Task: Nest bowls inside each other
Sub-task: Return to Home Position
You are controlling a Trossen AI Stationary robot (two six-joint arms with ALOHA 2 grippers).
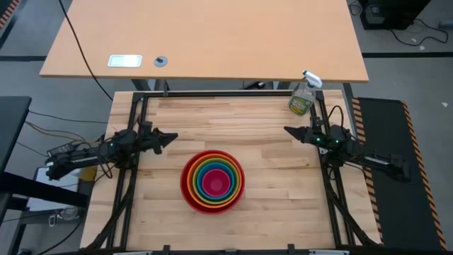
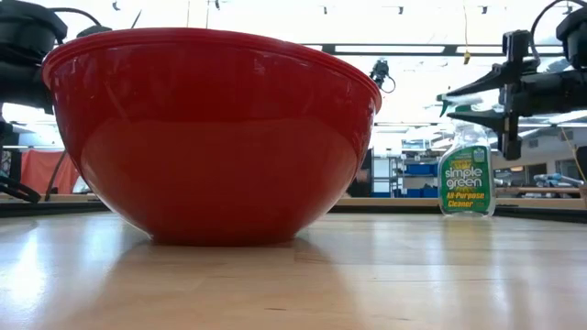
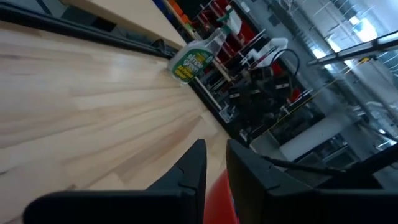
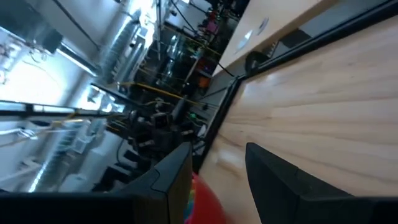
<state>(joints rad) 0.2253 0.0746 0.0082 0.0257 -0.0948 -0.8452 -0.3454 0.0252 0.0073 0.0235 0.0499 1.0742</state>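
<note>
- In the middle of the pale butcher-block wooden table (image 1: pixel 276 212), towards its near edge, stands the large round glossy red plastic bowl (image 1: pixel 183 187), upright on the boards.
- Inside it, each nested in the next, sit the orange plastic bowl (image 1: pixel 188 181), the yellow plastic bowl, the lime green plastic bowl (image 1: pixel 213 161), the blue plastic bowl (image 1: pixel 229 182) and, innermost, the small pink plastic bowl (image 1: pixel 214 183); from above they show as concentric rings.
- From table height only the outer wall of the red bowl (image 2: pixel 211 137) shows, and the bowls inside it are hidden.
- The left gripper (image 1: pixel 171 138) hangs above the table on the left side, well apart from the bowls, pointing inward. Its fingers (image 3: pixel 194 163) stand close together with only a narrow slit between them, and they hold nothing.
- The right gripper (image 1: pixel 287 130) hangs opposite on the right side, also clear of the bowls. Its fingers (image 4: pixel 177 168) are parted by a wider gap and are empty.
- A clear plastic spray bottle with a green label (image 1: pixel 303 99) stands upright at the far right corner of the table, beyond the right gripper.
</note>
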